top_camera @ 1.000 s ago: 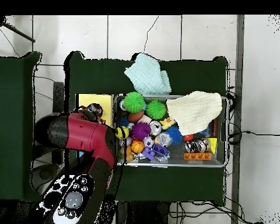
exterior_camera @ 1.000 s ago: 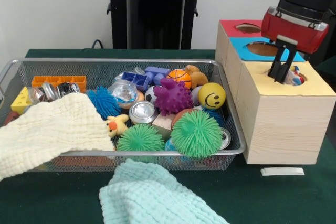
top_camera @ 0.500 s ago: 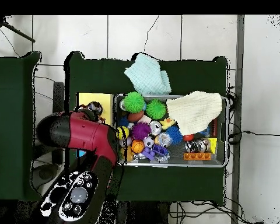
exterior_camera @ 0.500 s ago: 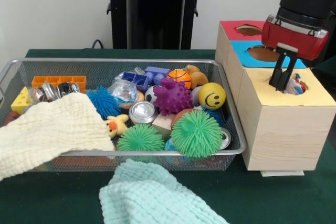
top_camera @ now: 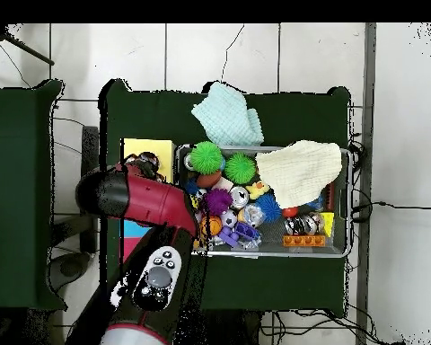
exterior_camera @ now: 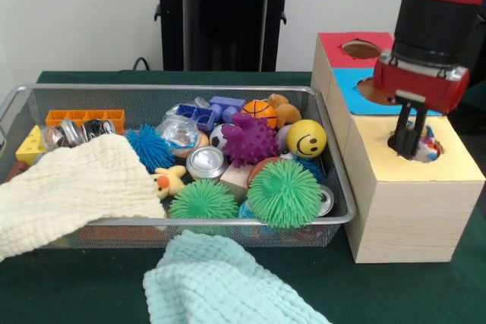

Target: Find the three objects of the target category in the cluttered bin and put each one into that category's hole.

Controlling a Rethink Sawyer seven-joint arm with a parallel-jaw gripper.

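Hand (exterior_camera: 408,142) hangs with its dark tips dipped into the round hole of the yellow-topped wooden box (exterior_camera: 414,202); whether it is open or closed, I cannot tell. Small multicoloured things (exterior_camera: 430,140) lie inside that hole just beside it, mostly hidden. Leftward sits the cluttered wire mesh bin (exterior_camera: 338,214). Overhead, the arm covers the hole.

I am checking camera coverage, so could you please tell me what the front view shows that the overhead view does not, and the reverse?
Only the front view shows the end effector at the hole in the yellow top of the wooden box, plus that box's red and blue sections and the smiley ball in full.

Only the overhead view shows the arm from above, covering most of the box, and the tiled floor.

Both show the wire bin, the cream cloth and the mint cloth.
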